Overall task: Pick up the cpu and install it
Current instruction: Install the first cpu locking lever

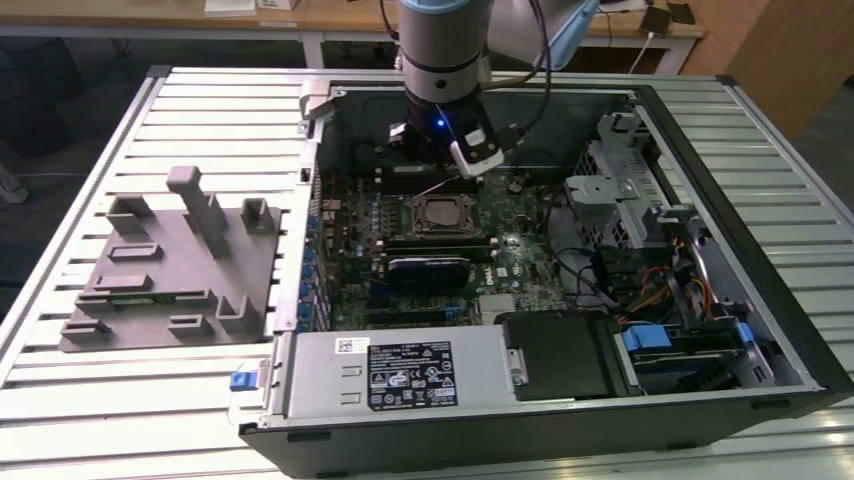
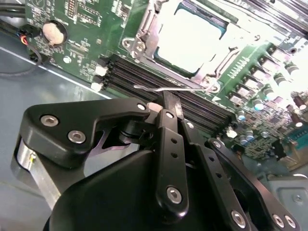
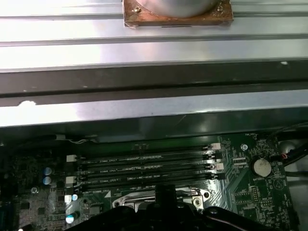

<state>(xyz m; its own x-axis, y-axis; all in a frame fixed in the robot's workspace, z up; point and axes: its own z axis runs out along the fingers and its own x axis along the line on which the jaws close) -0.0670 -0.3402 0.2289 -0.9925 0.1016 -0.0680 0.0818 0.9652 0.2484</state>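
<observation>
The cpu [image 2: 192, 41], a flat square with a shiny silver top, lies inside the black socket frame [image 2: 144, 36] on the green motherboard; in the exterior view the cpu [image 1: 441, 214] sits mid-board. My gripper [image 2: 166, 102] hangs just behind the socket, over the memory slots, its black fingers drawn together. Its tip is at the thin metal socket lever [image 2: 154, 88], which sticks up at an angle. I cannot tell whether the lever is pinched or only touched. In the exterior view the gripper [image 1: 451, 172] is low inside the open case. In the first wrist view the gripper [image 3: 166, 192] is above the socket's edge.
The open computer case [image 1: 747, 330] lies on a slatted metal table. A grey plastic fixture with upright posts [image 1: 174, 270] stands at the exterior view's left. The power supply [image 1: 387, 375], drive cage [image 1: 627, 190] and cables crowd the case. Memory slots [image 3: 144, 166] run beside the socket.
</observation>
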